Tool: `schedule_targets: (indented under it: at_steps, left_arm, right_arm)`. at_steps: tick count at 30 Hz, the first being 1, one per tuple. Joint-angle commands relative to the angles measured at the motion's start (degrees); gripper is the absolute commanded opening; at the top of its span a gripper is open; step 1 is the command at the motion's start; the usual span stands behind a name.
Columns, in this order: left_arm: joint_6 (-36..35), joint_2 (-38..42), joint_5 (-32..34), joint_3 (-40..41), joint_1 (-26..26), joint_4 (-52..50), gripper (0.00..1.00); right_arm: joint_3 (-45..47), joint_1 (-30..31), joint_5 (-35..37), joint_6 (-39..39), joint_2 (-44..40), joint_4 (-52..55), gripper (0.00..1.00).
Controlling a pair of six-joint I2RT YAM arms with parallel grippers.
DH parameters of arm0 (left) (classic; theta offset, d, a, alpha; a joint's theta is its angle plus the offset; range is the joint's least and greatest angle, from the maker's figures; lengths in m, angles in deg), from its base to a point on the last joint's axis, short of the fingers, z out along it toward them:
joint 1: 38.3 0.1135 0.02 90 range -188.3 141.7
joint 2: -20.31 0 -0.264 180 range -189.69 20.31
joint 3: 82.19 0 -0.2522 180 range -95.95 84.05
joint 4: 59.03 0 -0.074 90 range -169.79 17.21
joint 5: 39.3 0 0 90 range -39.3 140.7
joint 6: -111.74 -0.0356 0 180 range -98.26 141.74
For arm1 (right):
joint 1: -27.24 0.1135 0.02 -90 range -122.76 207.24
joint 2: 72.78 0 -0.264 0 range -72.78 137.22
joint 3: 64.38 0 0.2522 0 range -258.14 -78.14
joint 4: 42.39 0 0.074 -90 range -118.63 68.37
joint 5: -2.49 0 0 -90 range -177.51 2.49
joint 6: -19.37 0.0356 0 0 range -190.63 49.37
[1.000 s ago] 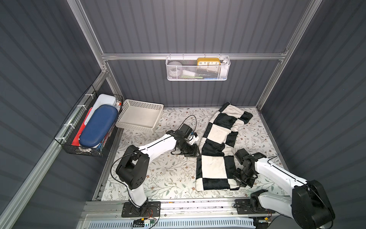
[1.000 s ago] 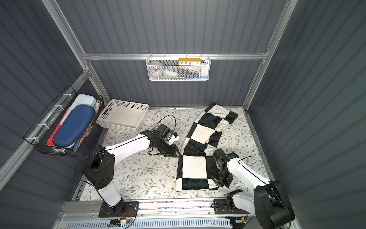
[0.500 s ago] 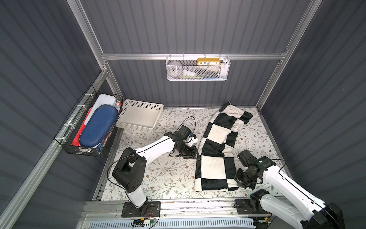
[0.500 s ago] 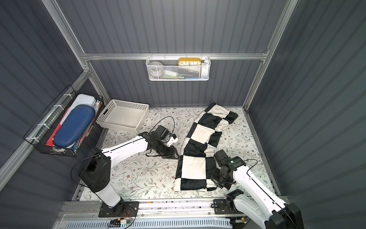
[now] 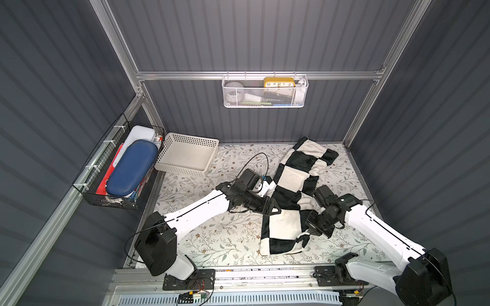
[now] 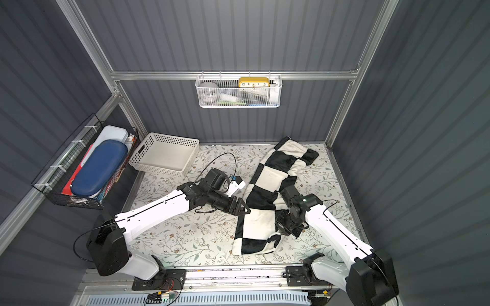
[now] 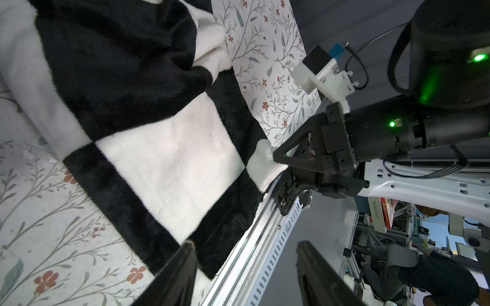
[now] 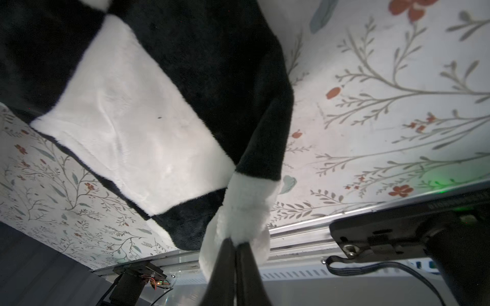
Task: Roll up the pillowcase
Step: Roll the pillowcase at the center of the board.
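From where I stand, the pillowcase [image 5: 291, 196] lies on the table [image 5: 212, 238], right of centre, stretching from the back right corner to the front edge. The left gripper [image 5: 274, 208] is at its left edge, about midway along. The right gripper [image 5: 309, 233] is at its right edge, nearer the front. A basket [image 5: 183, 169] stands in the back left corner. 2 holders hang on the walls: a rack [image 5: 106, 201] left of the basket and a bin [image 5: 265, 99] on the back wall.

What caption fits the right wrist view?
Right gripper pinches a white corner of the plush black-and-white checkered pillowcase over the floral table covering.
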Motion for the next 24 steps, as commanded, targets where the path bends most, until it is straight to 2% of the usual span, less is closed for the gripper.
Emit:
schedule_targets:
  at_steps: [1,5,12,14,18,21,24]
  left_arm:
    - [0.81,-1.06,-0.4,0.61,-0.16,0.56,0.64]
    - [0.28,-1.71,0.43,0.26,-0.12,-0.57,0.64]
    - [-0.61,-2.63,1.5,-1.07,-0.1,-1.9,0.64]
    - [-0.83,-3.2,1.39,-1.52,-0.16,-1.99,0.64]
    - [-1.61,-4.01,1.79,-2.46,-0.15,-2.64,0.64]
    - [-2.0,-4.67,1.75,-3.02,-0.1,-2.95,0.64]
    - [-1.93,-4.5,2.57,-3.93,-1.23,-4.38,0.63]
  right_arm:
    - [-1.73,-1.2,-0.44,-0.53,2.66,-1.45,0.0]
    - [-2.28,-3.95,-0.74,-1.91,7.84,-2.71,0.0]
    - [-3.69,-12.07,1.16,-5.14,11.28,-1.89,0.0]
    - [-4.69,-13.25,3.92,-6.8,11.9,-0.33,0.0]
    - [-4.89,-15.95,5.01,-8.53,12.31,-0.09,0.0]
    - [-5.07,-18.94,3.66,-9.0,12.93,-0.52,0.0]
    - [-5.29,-19.28,2.59,-8.68,13.42,-2.32,0.0]
